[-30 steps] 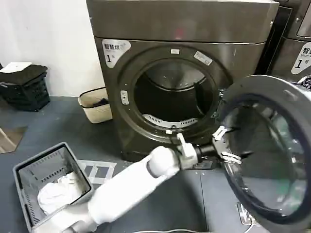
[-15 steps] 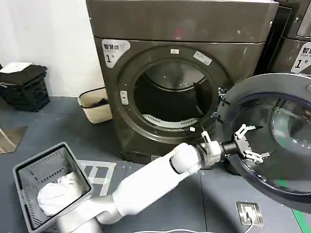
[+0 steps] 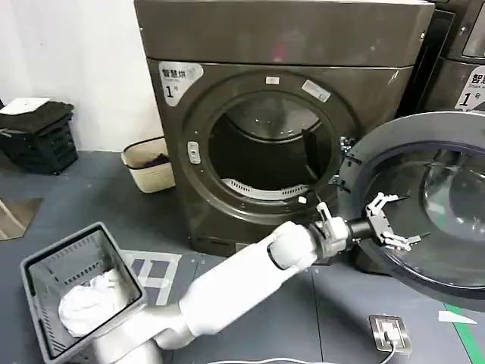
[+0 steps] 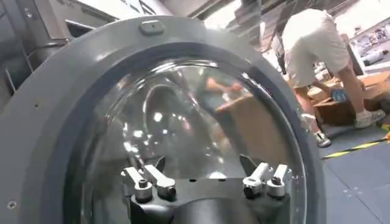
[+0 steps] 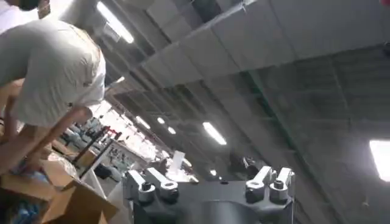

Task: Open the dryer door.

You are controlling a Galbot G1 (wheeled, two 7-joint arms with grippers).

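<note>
Since a second ago, the large round dryer door [image 3: 424,201], with its dark grey inner rim around tinted glass, has been swinging further out to the robot's right, and the left gripper [image 3: 388,222] has been following it outward from the drum mouth. Over the last half second both have hardly moved.

That door is now standing wide open on its right-hand hinge, its inner face turned toward the robot, well clear of the bronze-grey front-loading dryer [image 3: 280,114] and its dark round opening [image 3: 269,155]. The white left arm [image 3: 242,284] is reaching across from the lower left. In the left wrist view, the door's domed glass [image 4: 183,115] is sitting just beyond the gripper's fingertips [image 4: 149,182], which are spread apart and gripping nothing; whether they are touching the glass cannot be told.

The right gripper [image 5: 207,185] is pointing up toward a ceiling, fingers apart, idle.

By my reading the opening step is essentially done. The next move is likely calling for the left arm to draw back without nudging the door shut again.
</note>
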